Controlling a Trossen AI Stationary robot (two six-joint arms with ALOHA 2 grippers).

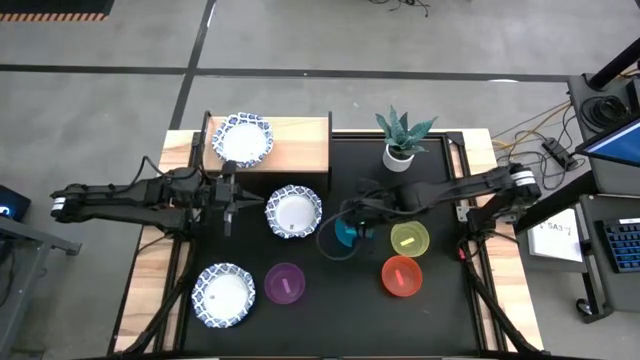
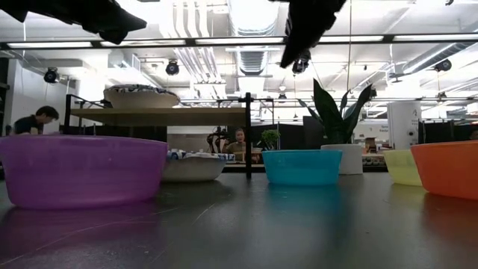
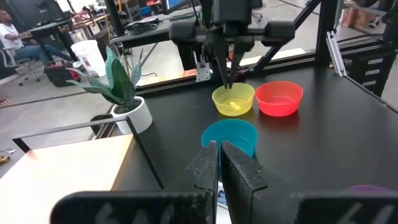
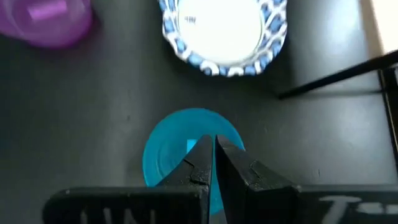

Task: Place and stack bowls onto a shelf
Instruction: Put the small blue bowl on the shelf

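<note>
The shelf (image 1: 300, 147) stands at the table's far left, with one patterned bowl (image 1: 241, 139) resting on its wooden top. Two more patterned bowls (image 1: 294, 212) (image 1: 224, 295) sit on the black table. The purple (image 1: 285, 284), blue (image 4: 168, 149), yellow (image 1: 409, 239) and red (image 1: 401, 276) bowls sit upright across the table's near middle. My right gripper (image 4: 212, 149) is shut and slants down, well above the blue bowl (image 2: 302, 166). My left gripper (image 3: 219, 152) is shut and hangs level in the air beside the middle patterned bowl, in front of the shelf.
A potted green plant (image 1: 401, 140) stands at the far edge, right of the shelf. Bare black tabletop lies along the near edge (image 1: 330, 325). Beyond the table the low view shows people (image 2: 33, 119) at desks in the room.
</note>
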